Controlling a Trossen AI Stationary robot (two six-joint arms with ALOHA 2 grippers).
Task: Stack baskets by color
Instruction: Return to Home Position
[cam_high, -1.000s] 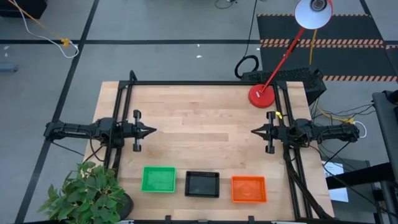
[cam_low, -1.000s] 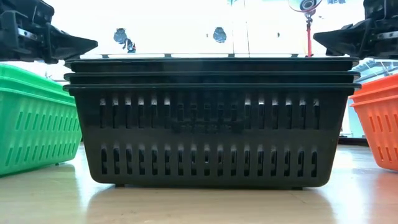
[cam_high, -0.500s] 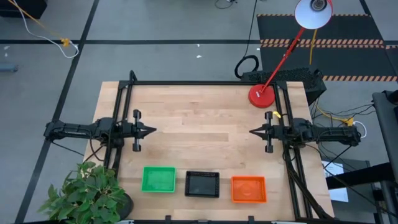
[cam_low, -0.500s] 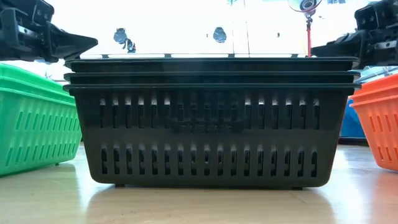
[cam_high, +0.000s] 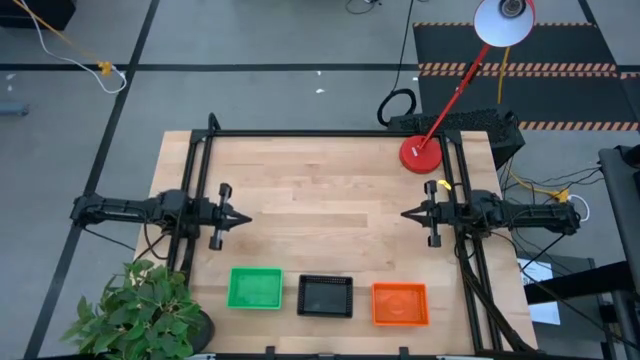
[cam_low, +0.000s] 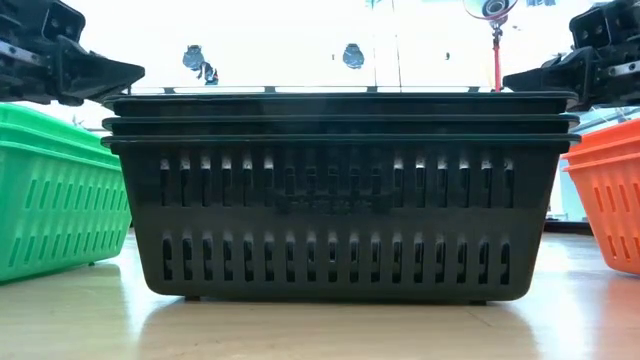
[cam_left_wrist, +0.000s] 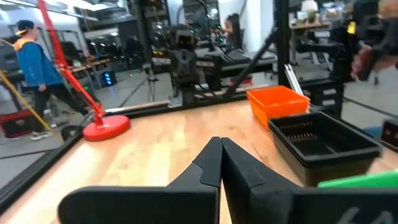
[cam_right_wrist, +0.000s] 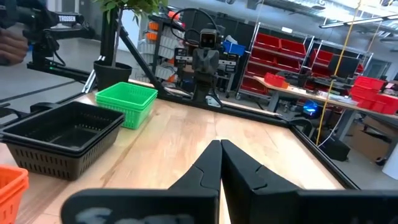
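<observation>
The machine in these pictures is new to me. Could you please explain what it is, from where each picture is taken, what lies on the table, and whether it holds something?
It is a robot with two arms at a wooden table. One picture looks down from above, one looks level from the table top, and two come from cameras on the wrists. The left end effector and the right end effector hang over the table's two sides, both shut and holding nothing. Along one edge stand the green baskets, a black stack of three, and the orange baskets.
</observation>
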